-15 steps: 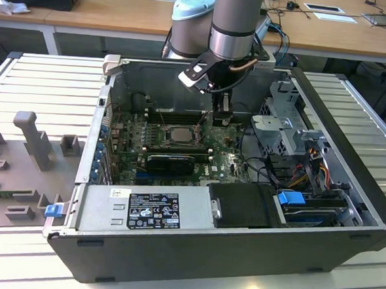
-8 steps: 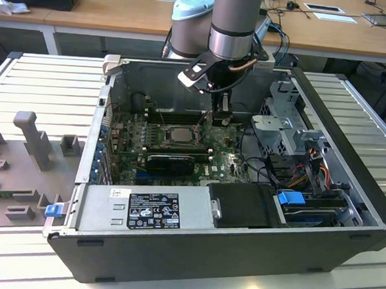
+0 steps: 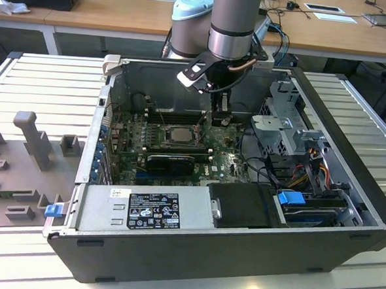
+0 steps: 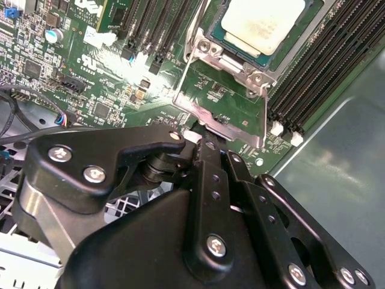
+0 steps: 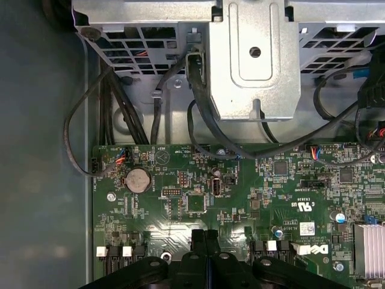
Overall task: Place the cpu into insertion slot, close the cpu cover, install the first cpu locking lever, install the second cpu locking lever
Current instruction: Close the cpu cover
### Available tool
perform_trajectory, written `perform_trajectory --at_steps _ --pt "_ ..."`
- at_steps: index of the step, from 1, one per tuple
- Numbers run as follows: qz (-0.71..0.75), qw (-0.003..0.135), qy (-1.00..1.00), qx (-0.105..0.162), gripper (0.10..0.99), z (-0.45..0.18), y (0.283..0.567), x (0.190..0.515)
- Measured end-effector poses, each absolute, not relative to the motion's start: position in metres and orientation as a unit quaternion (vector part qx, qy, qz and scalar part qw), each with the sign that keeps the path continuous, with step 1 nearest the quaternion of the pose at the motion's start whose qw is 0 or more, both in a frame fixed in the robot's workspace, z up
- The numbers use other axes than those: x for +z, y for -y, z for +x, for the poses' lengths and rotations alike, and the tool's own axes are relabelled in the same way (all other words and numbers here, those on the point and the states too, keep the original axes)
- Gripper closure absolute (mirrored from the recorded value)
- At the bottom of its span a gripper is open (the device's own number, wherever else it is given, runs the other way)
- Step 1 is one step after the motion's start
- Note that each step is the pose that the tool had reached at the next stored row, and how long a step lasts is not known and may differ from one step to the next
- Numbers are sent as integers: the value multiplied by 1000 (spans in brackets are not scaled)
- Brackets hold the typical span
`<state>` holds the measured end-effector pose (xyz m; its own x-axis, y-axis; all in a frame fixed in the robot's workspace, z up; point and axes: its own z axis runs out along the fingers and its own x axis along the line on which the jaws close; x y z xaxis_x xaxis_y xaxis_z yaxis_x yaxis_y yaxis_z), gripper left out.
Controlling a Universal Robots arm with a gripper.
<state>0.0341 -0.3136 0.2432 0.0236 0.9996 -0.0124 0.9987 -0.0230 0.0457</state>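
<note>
The cpu (image 3: 178, 134) (image 4: 258, 24), a pale square chip, lies in the insertion slot (image 3: 165, 135) in the middle of the green motherboard. The cpu cover (image 4: 240, 129), a shiny metal frame with green board showing through its open middle, is swung open away from the chip. My gripper (image 3: 220, 113) (image 4: 201, 141) (image 5: 206, 236) hangs low over the board on the exterior view's right of the slot. Its black fingers are shut together, with the tips at the cover's free edge. I cannot tell the locking levers apart from the metal frame.
Long black memory slots (image 4: 337, 66) flank the socket. A metal drive cage (image 5: 252, 60) with black cables (image 5: 198, 120) stands close beyond the gripper. The power supply (image 3: 150, 207) fills the case's near side. Grey fixtures (image 3: 33, 138) stand outside on the exterior view's left.
</note>
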Motion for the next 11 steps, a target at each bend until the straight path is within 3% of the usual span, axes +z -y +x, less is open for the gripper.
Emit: perform_trajectory --at_steps 11 --pt "715 21 -699 12 980 32 314 243"
